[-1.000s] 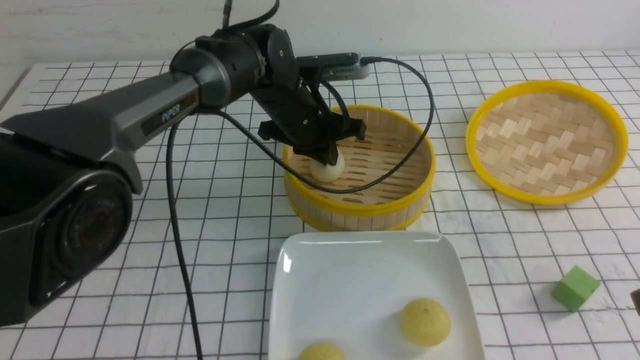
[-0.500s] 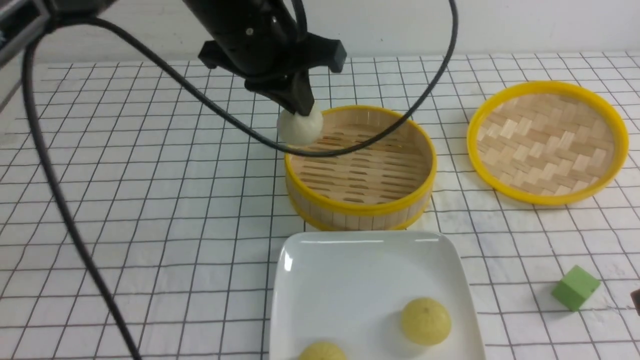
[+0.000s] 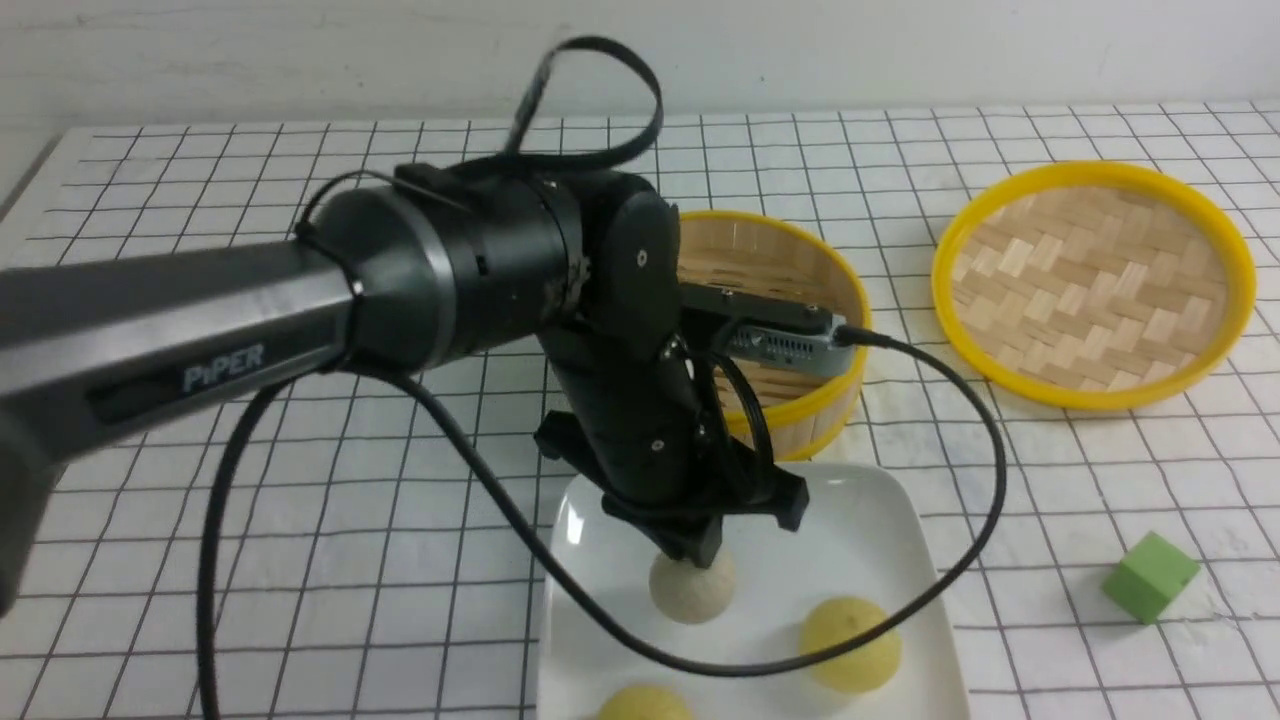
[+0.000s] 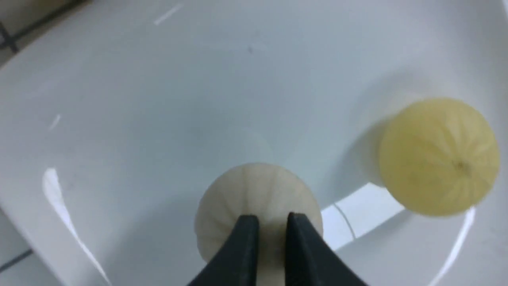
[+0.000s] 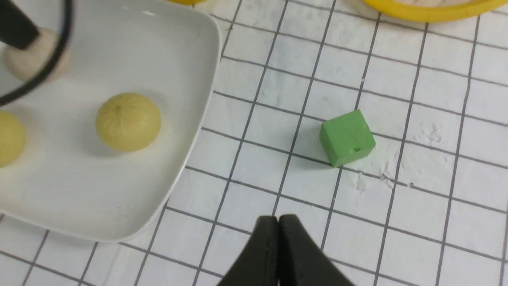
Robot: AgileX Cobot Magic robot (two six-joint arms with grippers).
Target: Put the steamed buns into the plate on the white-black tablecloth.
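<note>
Last bun reaches the plate

The left pincer (image 4: 272, 219) stands slightly spread over the beige bun (image 3: 692, 592), on the plate (image 3: 850, 530), left of the near-right yellow bun (image 3: 851, 646). The right pincer (image 5: 278, 219) is pressed together, holding nothing. Round, without a long axis, the beige bun points its pleats upward; it looks light, soft and easily dented, best taken gently by opposite sides.

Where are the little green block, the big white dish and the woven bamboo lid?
Green block (image 5: 347, 138): right wrist view, upper faces.
White dish (image 3: 720, 712): front view, bare inside bottom.
Woven bamboo lid (image 3: 1090, 290): front view, woven middle.
</note>
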